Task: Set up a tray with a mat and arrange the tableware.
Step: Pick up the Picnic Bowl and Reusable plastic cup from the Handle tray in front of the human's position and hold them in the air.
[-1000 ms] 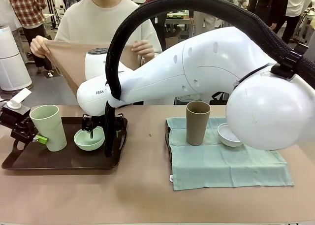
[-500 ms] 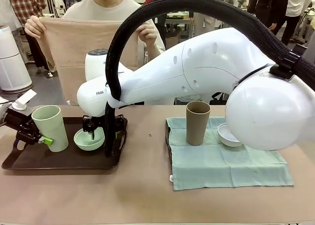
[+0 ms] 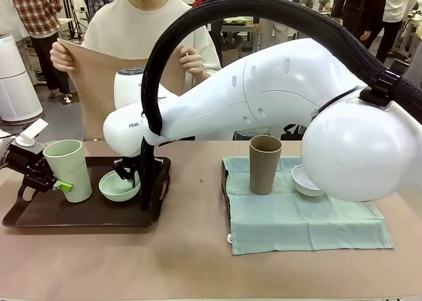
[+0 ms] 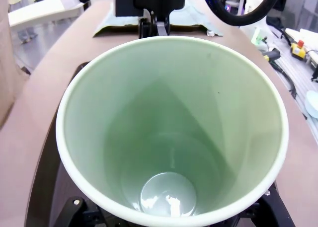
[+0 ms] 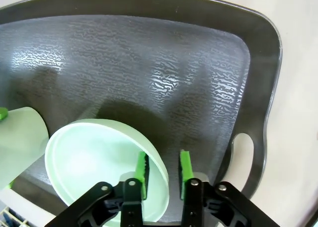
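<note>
At lower left in the front view, your left gripper (image 3: 60, 184) clamps the pale green cup (image 3: 66, 166) on the tray (image 3: 39, 217), while your right gripper (image 5: 163, 168), jaws slightly apart, straddles the rim of the pale green bowl (image 5: 89, 162).

Dark rectangular plastic tray (image 5: 198, 63) is showing a grained, glossy floor; tall pale green cup (image 4: 223, 113) is looking smooth, faintly shiny.

Finding: robotics lab. Grounds: beyond my left claw (image 3: 66, 184), a white air purifier (image 3: 16, 77) and a bystander (image 3: 36, 11) on open floor; off the table edge beside it, an e-stop box (image 4: 298, 49) and loose cables (image 4: 280, 68).
</note>
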Robot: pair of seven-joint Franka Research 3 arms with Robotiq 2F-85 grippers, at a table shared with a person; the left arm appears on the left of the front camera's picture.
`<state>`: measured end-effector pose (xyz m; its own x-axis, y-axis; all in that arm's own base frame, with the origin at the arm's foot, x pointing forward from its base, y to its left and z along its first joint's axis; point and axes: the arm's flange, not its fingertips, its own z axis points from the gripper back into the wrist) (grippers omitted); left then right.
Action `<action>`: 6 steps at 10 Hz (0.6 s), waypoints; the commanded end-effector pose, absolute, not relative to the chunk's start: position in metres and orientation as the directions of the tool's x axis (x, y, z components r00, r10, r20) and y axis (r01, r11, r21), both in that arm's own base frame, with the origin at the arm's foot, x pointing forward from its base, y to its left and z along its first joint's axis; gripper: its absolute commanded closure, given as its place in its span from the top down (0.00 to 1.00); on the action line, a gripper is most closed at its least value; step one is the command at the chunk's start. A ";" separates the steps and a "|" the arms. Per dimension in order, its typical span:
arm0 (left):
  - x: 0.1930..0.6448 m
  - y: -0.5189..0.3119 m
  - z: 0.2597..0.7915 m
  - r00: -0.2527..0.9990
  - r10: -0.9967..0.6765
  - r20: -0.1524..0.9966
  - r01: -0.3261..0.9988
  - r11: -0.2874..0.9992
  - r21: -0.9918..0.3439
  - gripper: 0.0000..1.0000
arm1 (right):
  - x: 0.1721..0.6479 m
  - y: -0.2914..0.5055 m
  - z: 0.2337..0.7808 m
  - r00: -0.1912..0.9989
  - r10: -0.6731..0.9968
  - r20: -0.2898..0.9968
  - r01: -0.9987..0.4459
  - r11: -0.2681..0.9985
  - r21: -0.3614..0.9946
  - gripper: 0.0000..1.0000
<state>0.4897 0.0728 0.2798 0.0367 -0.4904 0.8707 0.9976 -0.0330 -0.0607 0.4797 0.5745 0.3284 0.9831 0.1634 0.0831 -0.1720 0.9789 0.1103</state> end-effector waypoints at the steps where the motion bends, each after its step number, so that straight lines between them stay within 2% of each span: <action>1: 0.485 0.076 0.287 0.017 -0.471 0.882 1.000 -0.005 -0.022 0.28 | 0.485 0.580 0.331 0.981 0.169 0.098 -0.180 0.977 0.113 0.00; 2: 0.484 0.079 0.290 0.018 -0.474 0.881 1.000 0.003 -0.019 0.00 | 0.483 0.579 0.335 0.980 0.168 0.102 -0.179 0.978 0.111 0.00; 3: 0.483 0.083 0.297 0.020 -0.475 0.880 1.000 0.012 -0.017 0.27 | 0.480 0.577 0.341 0.980 0.170 0.108 -0.182 0.977 0.110 0.00; 4: 0.481 0.086 0.310 0.012 -0.482 0.876 1.000 0.023 -0.001 0.00 | 0.477 0.572 0.352 0.980 0.165 0.111 -0.177 0.979 0.105 0.00; 6: 0.473 0.094 0.349 0.004 -0.491 0.871 0.999 0.038 0.017 0.00 | 0.460 0.562 0.386 0.981 0.159 0.107 -0.170 0.980 0.099 0.00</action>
<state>0.4868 0.0942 0.3280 -0.0022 -0.4986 0.8668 0.9997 0.0185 0.0132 0.4752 0.5734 0.3679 0.9800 0.1647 0.1116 -0.1783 0.9761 0.1244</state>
